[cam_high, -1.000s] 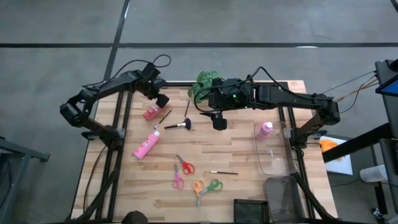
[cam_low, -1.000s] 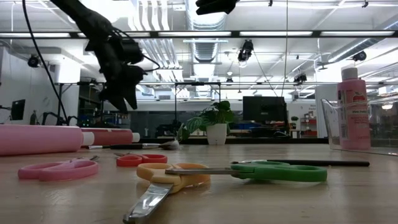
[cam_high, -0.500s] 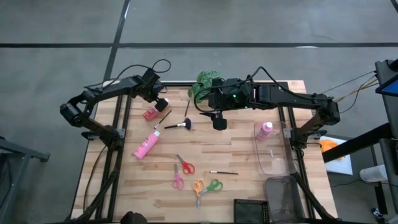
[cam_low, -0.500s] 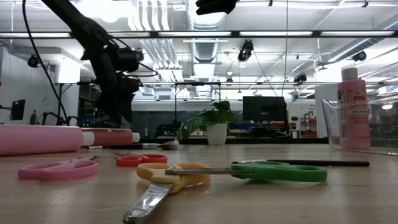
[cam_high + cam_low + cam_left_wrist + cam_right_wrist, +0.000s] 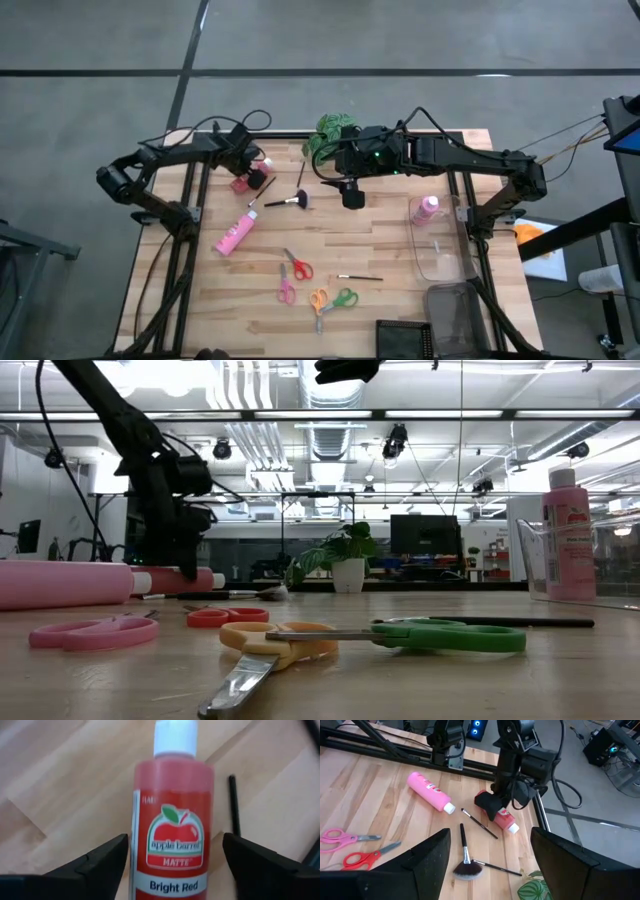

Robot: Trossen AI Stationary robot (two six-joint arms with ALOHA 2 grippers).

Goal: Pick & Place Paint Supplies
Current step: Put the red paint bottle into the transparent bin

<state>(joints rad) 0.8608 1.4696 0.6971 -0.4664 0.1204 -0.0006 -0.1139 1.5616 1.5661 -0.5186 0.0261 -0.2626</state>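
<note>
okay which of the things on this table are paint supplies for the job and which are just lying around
Paint supplies: red bottle between the open left hand's fingers; pink bottle lying flat; pink bottle upright in the clear bin; fan brush; thin brushes.

Lying about: scissors, pink, red, orange, green; plant.

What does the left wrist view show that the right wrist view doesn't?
Only the left wrist view shows the label on the red bottle, reading Bright Red, with the left tool open and a finger on either side of the bottle. Only the right wrist view shows the wider table: the pink bottle, the fan brush, the scissors, a leaf of the plant, and the left arm from outside. Both show the red bottle lying on the wooden table with a thin brush beside it.
</note>
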